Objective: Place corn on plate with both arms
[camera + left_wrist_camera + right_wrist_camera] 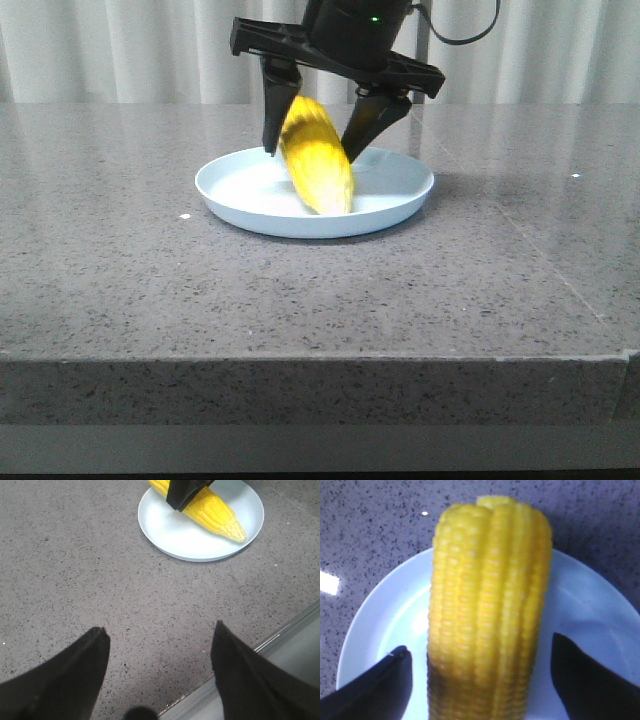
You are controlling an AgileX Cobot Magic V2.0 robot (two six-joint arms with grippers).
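The yellow corn (pixel 315 155) stands tilted over the pale-blue plate (pixel 235 185), its lower end on the plate and its image blurred. My right gripper (pixel 308 154) is open around the corn's upper part. In the right wrist view the corn (pixel 490 605) lies between the fingers of the right gripper (pixel 479 643) with a gap on each side, above the plate (pixel 385 610). My left gripper (pixel 160 630) is open and empty over bare table. From there the corn (pixel 212 510), the plate (pixel 170 530) and a right finger (pixel 182 492) show ahead.
The grey speckled stone table (pixel 120 270) carries only the plate. Its front edge (pixel 280 635) runs close beside the left gripper. White curtains (pixel 120 50) hang behind the table.
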